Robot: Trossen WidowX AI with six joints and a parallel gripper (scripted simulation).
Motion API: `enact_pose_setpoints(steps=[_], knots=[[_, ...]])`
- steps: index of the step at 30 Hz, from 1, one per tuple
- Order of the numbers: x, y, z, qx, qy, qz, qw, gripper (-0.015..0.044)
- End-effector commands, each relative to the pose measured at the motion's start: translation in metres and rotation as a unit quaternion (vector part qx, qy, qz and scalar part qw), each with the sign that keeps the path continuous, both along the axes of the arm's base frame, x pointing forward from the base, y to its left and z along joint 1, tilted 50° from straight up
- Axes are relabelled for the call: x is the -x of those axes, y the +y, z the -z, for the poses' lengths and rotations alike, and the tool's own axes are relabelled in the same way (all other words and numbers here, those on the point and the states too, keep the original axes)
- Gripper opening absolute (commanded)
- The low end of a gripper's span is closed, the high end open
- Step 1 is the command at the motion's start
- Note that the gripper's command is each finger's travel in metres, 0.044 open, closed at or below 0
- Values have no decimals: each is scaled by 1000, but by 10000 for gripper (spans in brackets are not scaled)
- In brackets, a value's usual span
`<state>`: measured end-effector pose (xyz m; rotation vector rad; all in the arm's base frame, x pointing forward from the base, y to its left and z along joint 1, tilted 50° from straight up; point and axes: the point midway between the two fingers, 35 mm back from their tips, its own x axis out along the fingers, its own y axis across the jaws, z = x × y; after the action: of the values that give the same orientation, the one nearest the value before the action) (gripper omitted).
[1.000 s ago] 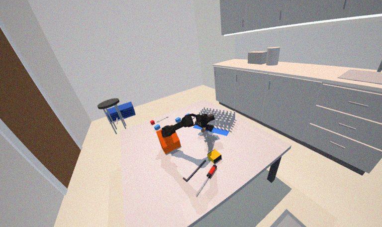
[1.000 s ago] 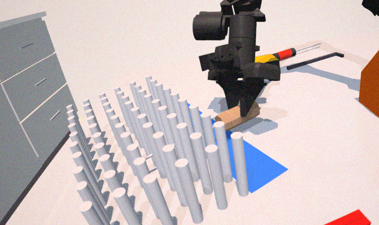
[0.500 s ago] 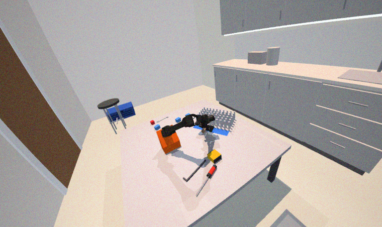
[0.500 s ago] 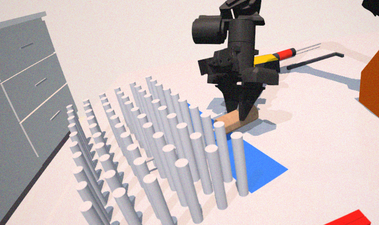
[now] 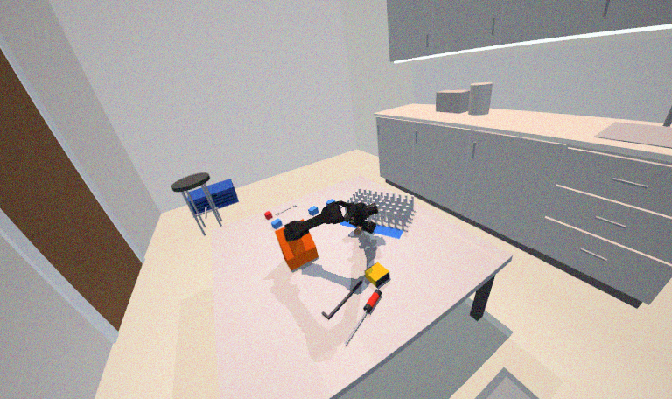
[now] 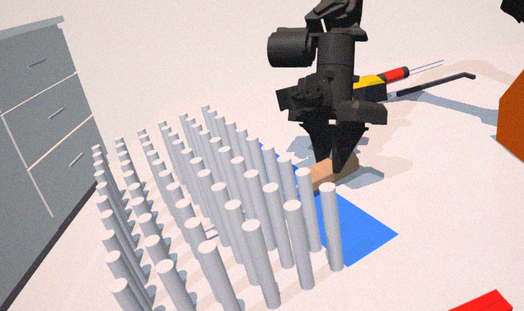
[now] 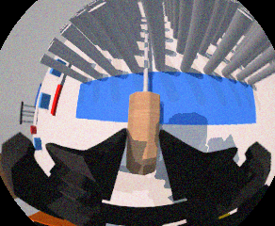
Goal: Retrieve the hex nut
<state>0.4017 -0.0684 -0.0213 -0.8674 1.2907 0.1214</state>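
Note:
My gripper (image 6: 333, 164) (image 5: 364, 225) (image 7: 143, 132) is shut on the tan wooden handle (image 6: 321, 173) (image 7: 143, 122) (image 5: 357, 231) of a pick tool, low over the table just in front of the blue taped strip (image 6: 359, 226) (image 7: 207, 102) (image 5: 390, 232). The handle lies nearly flat and points at the standing grey spacers (image 6: 231, 199) (image 7: 194, 25) (image 5: 386, 204). In the wrist view its thin metal shaft (image 7: 148, 75) crosses the strip and runs into a lane between the spacers. All spacers stand upright. I cannot see the nut; the spacers hide it.
A yellow box (image 5: 377, 274) (image 6: 368, 80), a red-handled screwdriver (image 5: 371, 300) (image 6: 394, 74) and a black L-shaped key (image 5: 341, 303) (image 6: 432, 83) lie behind the arm. The orange arm base (image 5: 297, 248) (image 6: 512, 114) stands to the side. Small blue cubes (image 5: 312, 210) and a red cube (image 5: 268, 214) lie farther off.

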Motion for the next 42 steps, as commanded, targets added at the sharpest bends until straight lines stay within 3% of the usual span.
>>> enact_pose_setpoints(steps=[1,42], knots=[[1,1,1,-2,2,-4,1000,0],[25,-12,-8,0,2,-3,1000,0]])
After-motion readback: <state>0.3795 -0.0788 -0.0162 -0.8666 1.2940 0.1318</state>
